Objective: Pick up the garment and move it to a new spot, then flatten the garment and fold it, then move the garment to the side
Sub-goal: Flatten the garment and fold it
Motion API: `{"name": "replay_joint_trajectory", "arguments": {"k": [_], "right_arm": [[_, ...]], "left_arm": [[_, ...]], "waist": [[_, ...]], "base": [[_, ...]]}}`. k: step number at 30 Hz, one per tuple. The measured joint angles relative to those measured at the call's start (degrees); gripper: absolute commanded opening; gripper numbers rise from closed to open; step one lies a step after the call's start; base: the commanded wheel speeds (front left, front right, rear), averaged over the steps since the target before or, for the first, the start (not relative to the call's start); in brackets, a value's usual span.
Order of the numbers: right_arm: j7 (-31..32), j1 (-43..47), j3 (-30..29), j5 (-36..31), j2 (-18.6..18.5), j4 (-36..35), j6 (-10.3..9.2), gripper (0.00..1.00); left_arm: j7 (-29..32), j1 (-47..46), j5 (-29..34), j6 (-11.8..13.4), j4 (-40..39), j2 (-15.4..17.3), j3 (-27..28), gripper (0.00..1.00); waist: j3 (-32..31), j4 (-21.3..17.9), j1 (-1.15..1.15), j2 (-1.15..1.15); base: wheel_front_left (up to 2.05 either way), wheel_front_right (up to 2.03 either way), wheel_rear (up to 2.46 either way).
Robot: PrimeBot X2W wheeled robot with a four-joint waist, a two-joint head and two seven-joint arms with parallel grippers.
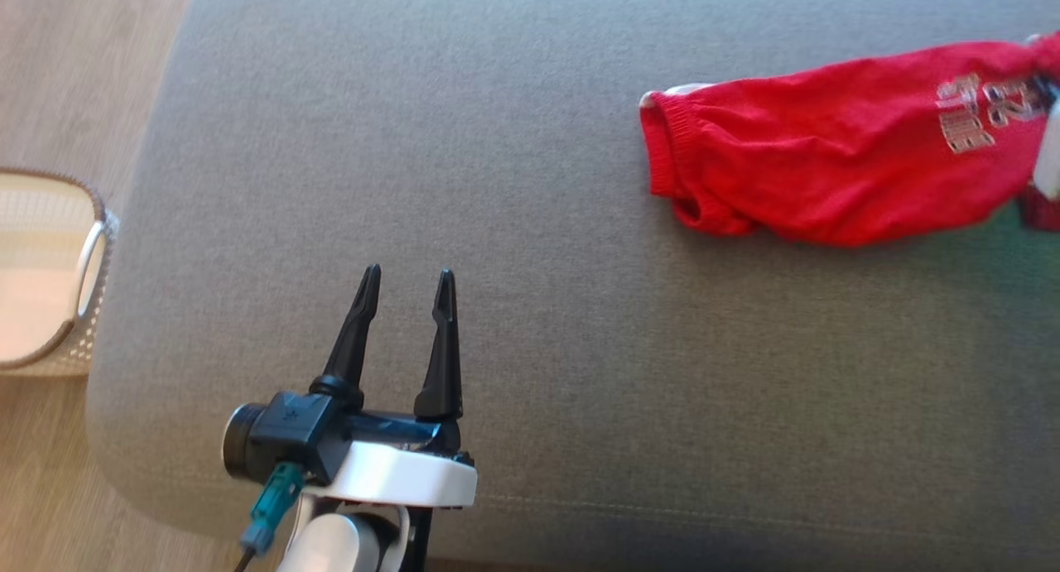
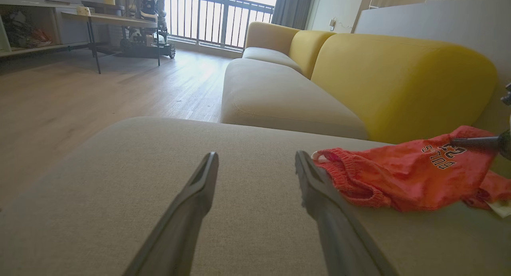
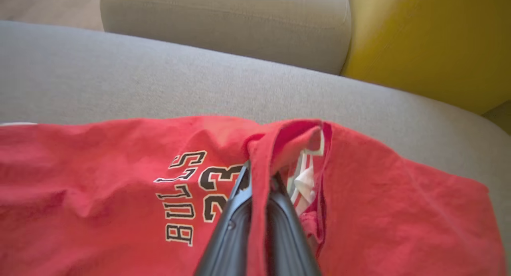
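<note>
My right pincer (image 3: 260, 176) nips a raised fold of the red garment (image 3: 100, 176).
The fold stands between my pressed-together fingers (image 3: 233, 228), beside the "BULLS 23" print; the garment lies on the grey cushion (image 1: 497, 141), off to my right. My left pincer (image 1: 408, 278) hovers spread over the cushion's left end, well apart from it.

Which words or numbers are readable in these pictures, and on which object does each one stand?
"BULLS": printed on the red garment.
"23": on the same garment, next to that word.
In the head view the same print is too blurred to read.
</note>
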Motion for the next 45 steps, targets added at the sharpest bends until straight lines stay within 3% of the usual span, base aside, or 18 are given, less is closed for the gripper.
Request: {"name": "replay_joint_trajectory", "arguments": {"k": [3,15,27,28,29,36,44,45], "right_arm": [[1.3,-1.9,0.7,-0.1,1.4,-1.9,0.00,0.00],[6.2,-1.9,5.5,-0.1,13.1,-11.5,0.00,0.00],[10.7,1.2,9.2,0.4,20.1,-11.1,0.00,0.00],[11.2,1.9,9.4,0.7,20.4,-11.1,0.00,0.40],[11.1,2.5,9.4,1.1,20.6,-11.2,0.00,1.00],[0.9,2.6,5.6,2.0,19.3,-12.8,0.00,1.00],[-8.6,0.6,2.4,-1.0,11.5,-11.0,0.00,1.00],[-8.7,0.8,2.3,-1.0,11.2,-10.6,0.00,0.81]], "left_arm": [[0.0,0.4,0.0,0.0,0.4,0.0,0.6,1.00],[0.0,2.1,0.0,-0.9,1.6,0.2,0.5,1.00],[0.0,2.0,-1.2,-1.5,1.9,0.3,-1.1,1.00],[0.0,1.9,-1.2,-1.5,1.9,0.3,-1.2,1.00],[0.0,1.9,-1.2,-1.5,1.9,0.3,-1.2,1.00],[0.0,1.9,-1.6,-1.5,2.0,0.3,-1.0,1.00],[0.0,1.9,-1.5,-1.5,1.5,0.3,-0.6,1.00],[0.0,1.9,-1.5,-1.5,1.5,0.3,-0.6,1.00]], "waist": [[-1.1,-0.9,0.00,0.00],[-5.3,-3.8,0.00,0.00],[-4.3,-0.4,0.00,0.00],[-4.1,-0.1,0.00,0.00],[-4.1,0.0,0.00,0.00],[-4.4,-0.9,0.00,0.00],[-3.7,-3.2,0.00,0.00],[-3.5,-3.3,0.00,0.00]], "base": [[0.00,0.00,0.00],[0.00,0.00,0.00],[0.00,0.00,0.00],[0.00,0.00,0.00],[0.00,0.00,0.00],[0.00,0.00,0.00],[0.00,0.00,0.00],[0.00,0.00,0.00]]}}
